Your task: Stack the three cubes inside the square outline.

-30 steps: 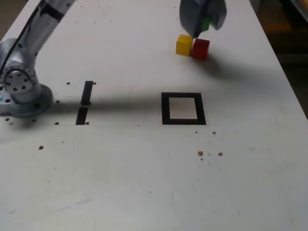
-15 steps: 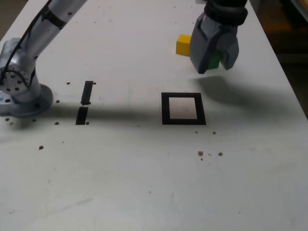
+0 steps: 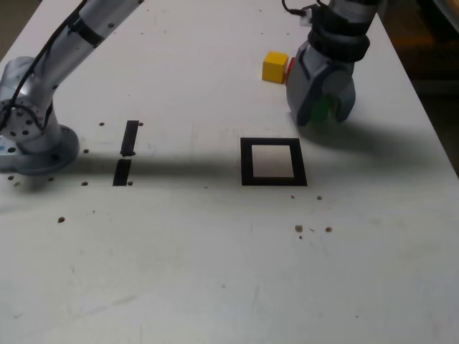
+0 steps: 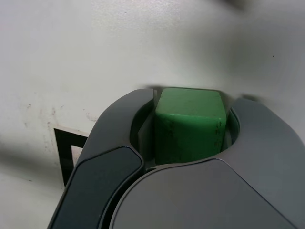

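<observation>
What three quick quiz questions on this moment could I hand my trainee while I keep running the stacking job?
1. True or false: the pincer is shut on the green cube.
2. Is anything lying inside the square outline? A) the yellow cube B) the red cube C) nothing
3. In the exterior view, which cube is almost wholly hidden behind the pincer?

Key
1. True: in the wrist view the jaws press on both sides of the green cube.
2. C: its pale centre is bare, and the yellow cube sits on the table beyond it.
3. The red cube; only a sliver shows beside the yellow one.
</observation>
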`<action>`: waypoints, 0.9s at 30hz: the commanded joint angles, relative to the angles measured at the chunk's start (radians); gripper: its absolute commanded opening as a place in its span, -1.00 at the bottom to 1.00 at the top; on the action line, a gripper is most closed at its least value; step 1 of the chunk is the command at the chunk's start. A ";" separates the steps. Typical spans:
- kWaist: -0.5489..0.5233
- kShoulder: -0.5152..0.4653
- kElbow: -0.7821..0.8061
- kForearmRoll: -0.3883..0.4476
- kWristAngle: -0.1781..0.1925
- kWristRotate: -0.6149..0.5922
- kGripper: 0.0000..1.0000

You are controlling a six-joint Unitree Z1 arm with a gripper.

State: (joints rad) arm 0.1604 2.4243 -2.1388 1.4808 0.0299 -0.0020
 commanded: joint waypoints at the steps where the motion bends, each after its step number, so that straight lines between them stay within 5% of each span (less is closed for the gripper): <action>1: 0.002 0.002 0.006 -0.004 -0.002 -0.002 -0.68; 8: 0.002 -0.004 0.014 0.020 0.006 -0.003 0.29; 13: 0.002 -0.008 0.008 0.025 0.007 -0.003 0.72; 20: 0.002 -0.051 -0.006 0.060 0.023 -0.003 0.95; 27: 0.045 -0.144 -0.057 0.132 0.127 0.176 1.00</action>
State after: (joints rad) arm 0.1931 2.2942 -2.1882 1.6035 0.1511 0.1344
